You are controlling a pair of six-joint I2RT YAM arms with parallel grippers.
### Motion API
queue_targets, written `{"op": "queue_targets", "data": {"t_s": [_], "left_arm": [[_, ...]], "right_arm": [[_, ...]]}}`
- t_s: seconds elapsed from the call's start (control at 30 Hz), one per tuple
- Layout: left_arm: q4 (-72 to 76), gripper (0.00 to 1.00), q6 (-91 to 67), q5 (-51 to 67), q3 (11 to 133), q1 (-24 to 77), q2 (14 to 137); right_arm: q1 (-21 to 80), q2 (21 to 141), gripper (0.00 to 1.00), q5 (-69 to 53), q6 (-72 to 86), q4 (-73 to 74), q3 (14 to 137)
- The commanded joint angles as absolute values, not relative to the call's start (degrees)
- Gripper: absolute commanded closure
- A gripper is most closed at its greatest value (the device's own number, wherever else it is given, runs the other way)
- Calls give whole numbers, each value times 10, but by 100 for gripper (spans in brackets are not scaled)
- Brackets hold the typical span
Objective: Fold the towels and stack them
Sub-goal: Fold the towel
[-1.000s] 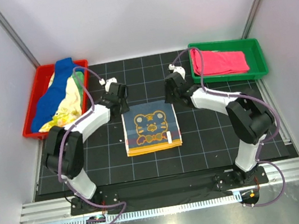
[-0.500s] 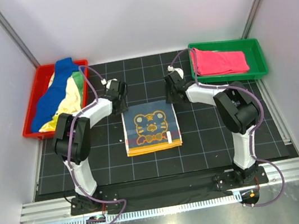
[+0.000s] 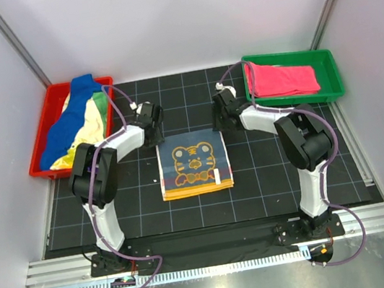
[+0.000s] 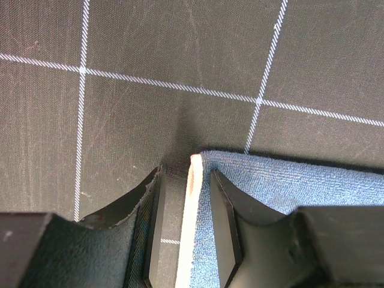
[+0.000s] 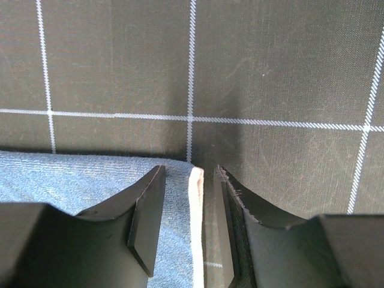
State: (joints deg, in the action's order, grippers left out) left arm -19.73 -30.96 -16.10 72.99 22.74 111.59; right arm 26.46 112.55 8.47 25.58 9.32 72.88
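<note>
With left claw [image 4: 186, 180] and right claw [image 5: 189, 175] half open astride towel [image 3: 194, 162] corners, holding nothing: pinch deep, lift level together.

Pale walls [image 3: 179, 14], black gridded mat [image 3: 202, 208].
Slanting metal posts [image 3: 16, 47] mark the back corners; an aluminium rail [image 3: 51, 272] runs along the near edge, evenly lit.
</note>
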Motion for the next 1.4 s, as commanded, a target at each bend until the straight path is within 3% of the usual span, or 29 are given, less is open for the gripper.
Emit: {"op": "queue_targets", "data": {"t_s": [0.0,0.17,0.37,0.57,0.87,1.03,1.37], "left_arm": [[-184,60,-310,-156,746,223,1124],[-174,61,-317,-149,740,222,1129],[-153,68,-324,-134,737,217,1136],[-127,80,-334,-105,737,212,1143],[-80,97,-337,-121,757,200,1139],[-48,100,-338,-114,764,193,1139],[-47,100,-339,-91,780,187,1153]], "right_arm": [[252,1133,57,58,258,66,742],[250,1133,58,46,260,65,741],[239,1133,72,23,263,64,745],[224,1142,85,7,266,54,746],[207,1172,89,-30,264,39,786],[197,1178,89,-40,264,31,798],[194,1191,66,-53,263,47,826]]}}
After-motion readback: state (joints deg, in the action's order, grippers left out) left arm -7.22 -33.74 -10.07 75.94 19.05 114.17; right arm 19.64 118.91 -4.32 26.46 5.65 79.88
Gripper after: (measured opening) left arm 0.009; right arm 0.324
